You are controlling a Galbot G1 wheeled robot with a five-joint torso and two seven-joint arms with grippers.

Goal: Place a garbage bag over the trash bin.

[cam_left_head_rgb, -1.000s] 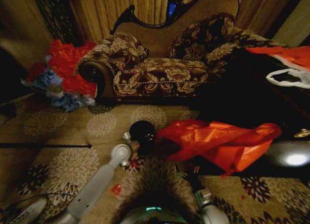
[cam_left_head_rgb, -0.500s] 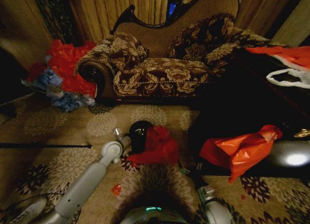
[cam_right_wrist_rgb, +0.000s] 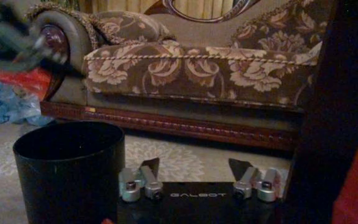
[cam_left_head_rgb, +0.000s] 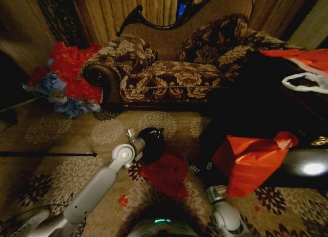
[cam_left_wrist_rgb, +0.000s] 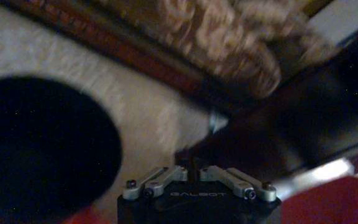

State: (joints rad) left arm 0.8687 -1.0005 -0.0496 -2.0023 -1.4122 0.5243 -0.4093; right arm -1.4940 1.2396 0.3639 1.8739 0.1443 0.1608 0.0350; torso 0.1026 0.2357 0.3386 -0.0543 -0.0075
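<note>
1. Now the left tool [cam_left_head_rgb: 130, 133] sits just beside the trash bin [cam_left_head_rgb: 151, 143]; it is clenched.
2. The right tool [cam_right_wrist_rgb: 195, 169] stands released, near the bin.
3. The garbage bag [cam_left_head_rgb: 165, 174] lies crumpled on the carpet [cam_left_head_rgb: 61, 139], between both tools.

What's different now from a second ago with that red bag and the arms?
The garbage bag came away from the orange bundle, moved toward the robot and now lies crumpled on the carpet beside the trash bin, not over it. The right pincer is open and empty. The left pincer stayed by the bin. The bin and sofa are unchanged.
</note>
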